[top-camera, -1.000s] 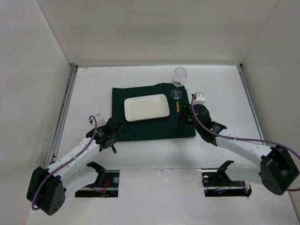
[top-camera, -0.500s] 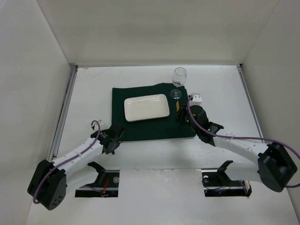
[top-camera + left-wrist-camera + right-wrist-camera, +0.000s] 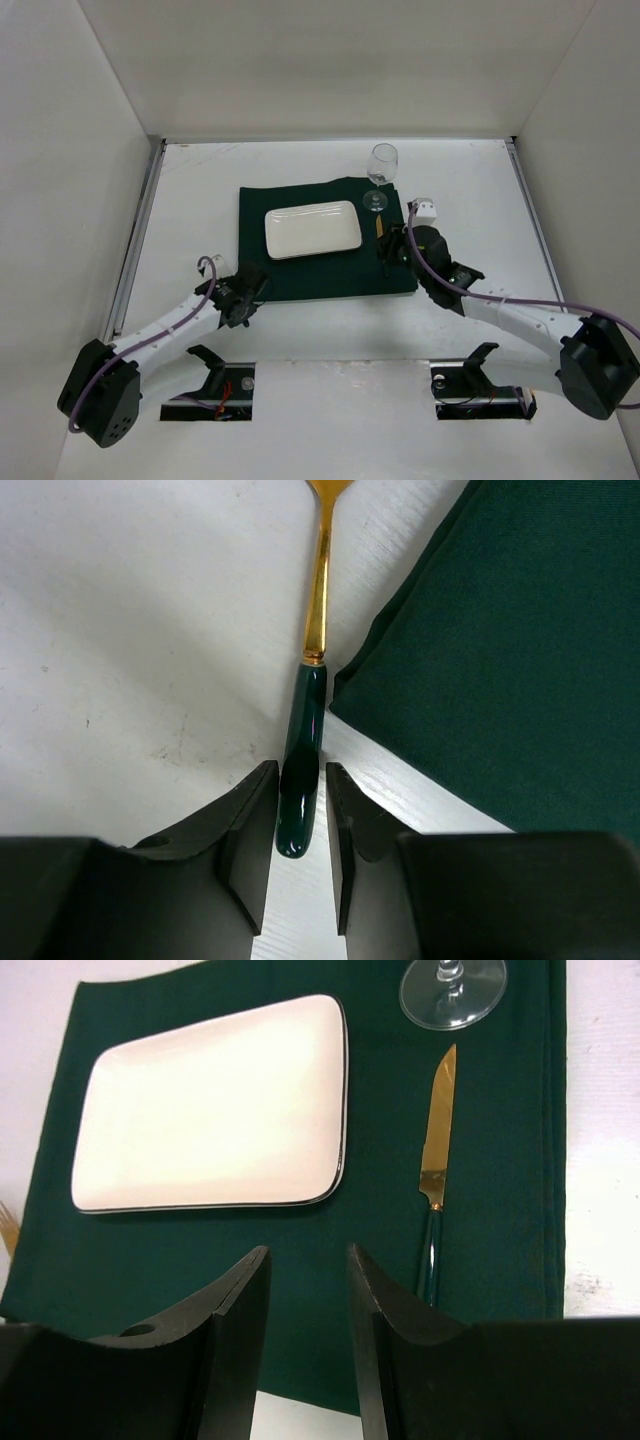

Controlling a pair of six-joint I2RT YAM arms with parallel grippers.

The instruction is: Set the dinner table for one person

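While stretched low, left pincer (image 3: 300, 775) straddles fork handle (image 3: 303, 720), grip unclear; right pincer (image 3: 306, 1258) hovers spread, empty.

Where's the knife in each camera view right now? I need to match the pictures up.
Top external: the knife lies on the green cloth, right of the plate.
Left wrist: not in it; the green cloth fills the right side.
Right wrist: the knife lies right of centre on the green cloth, beside the plate.
Shared landmark: the green cloth.
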